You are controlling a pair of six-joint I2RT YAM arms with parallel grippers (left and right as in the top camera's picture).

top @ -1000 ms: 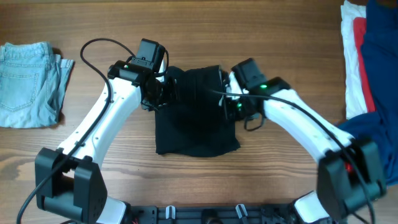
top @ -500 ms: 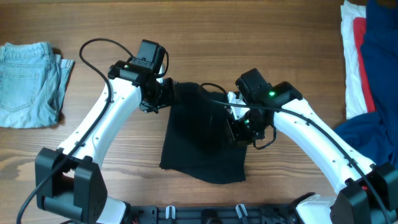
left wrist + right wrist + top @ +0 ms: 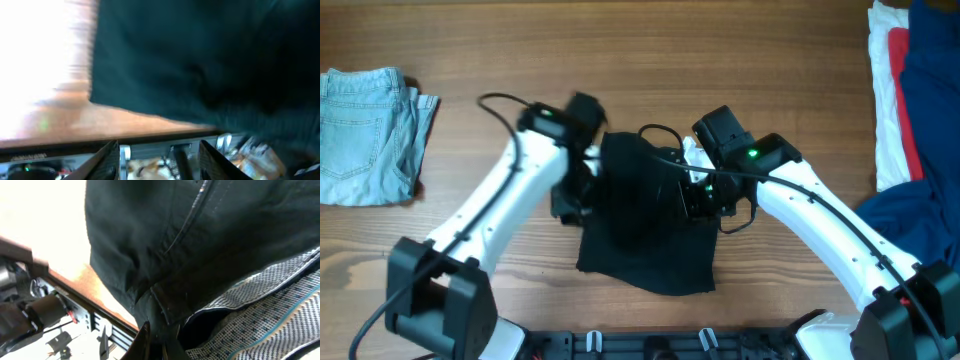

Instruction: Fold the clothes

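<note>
Wooden worktop (image 3: 720, 60) carries every item in the scene. The black garment (image 3: 640, 235) lies near centre, rumpled and partly doubled over, with its loose lower edge toward 6 o'clock. The right gripper (image 3: 708, 198) is at the garment's 3 o'clock edge, clamped fully down on a fold of the black fabric. The right wrist view shows that fold pinched at the fingertips, with the pale patterned inner band (image 3: 260, 315) exposed just beside it. Holding the edge rather than the middle probably serves to steer one layer without bunching the rest. The left gripper (image 3: 572, 195) is at the garment's 9 o'clock edge. Its fingers (image 3: 111, 157) stand partly apart with no cloth between them, though the view is blurred and contact with the fabric cannot be confirmed. This position suits taking the opposite edge so the cloth can be tensioned from both sides. Folded jeans (image 3: 365, 135) lie well apart at 9 o'clock, apparently finished. A pile of white, red and blue garments (image 3: 905, 100) sits at 2 o'clock, apparently awaiting folding.
</note>
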